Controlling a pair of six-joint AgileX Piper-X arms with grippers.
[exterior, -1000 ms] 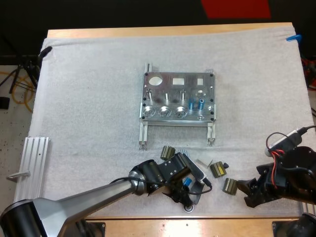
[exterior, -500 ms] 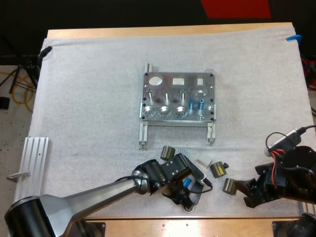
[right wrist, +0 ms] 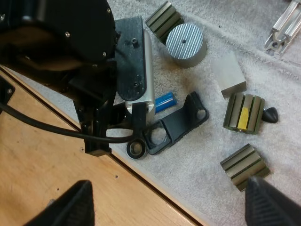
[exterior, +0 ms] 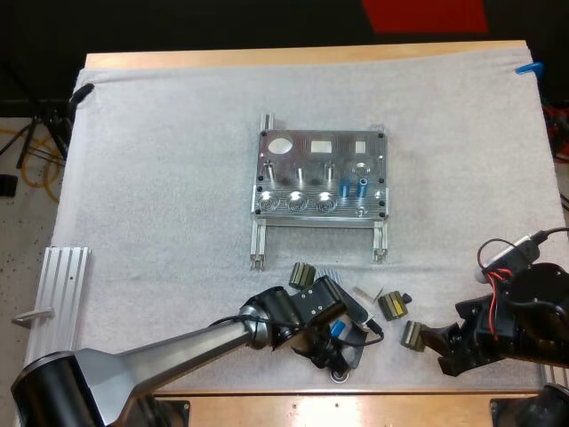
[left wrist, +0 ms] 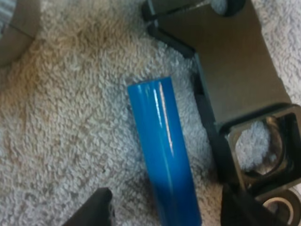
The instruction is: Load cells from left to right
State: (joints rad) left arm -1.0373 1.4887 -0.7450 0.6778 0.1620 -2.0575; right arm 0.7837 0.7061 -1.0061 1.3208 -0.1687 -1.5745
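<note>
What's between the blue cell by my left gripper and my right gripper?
A black bracket and a dark block, per high and right wrist views.

Cell (left wrist: 164,150) beside bracket (left wrist: 235,75), before fixture (exterior: 293,160)

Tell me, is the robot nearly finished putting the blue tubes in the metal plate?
Nearly. Two blue tubes already stand in the metal plate. The left gripper, fingers open, straddles a third tube lying on the mat, not yet grabbed. The right gripper is open beside a small grooved block. Three round holes in the plate's near row look empty.
</note>
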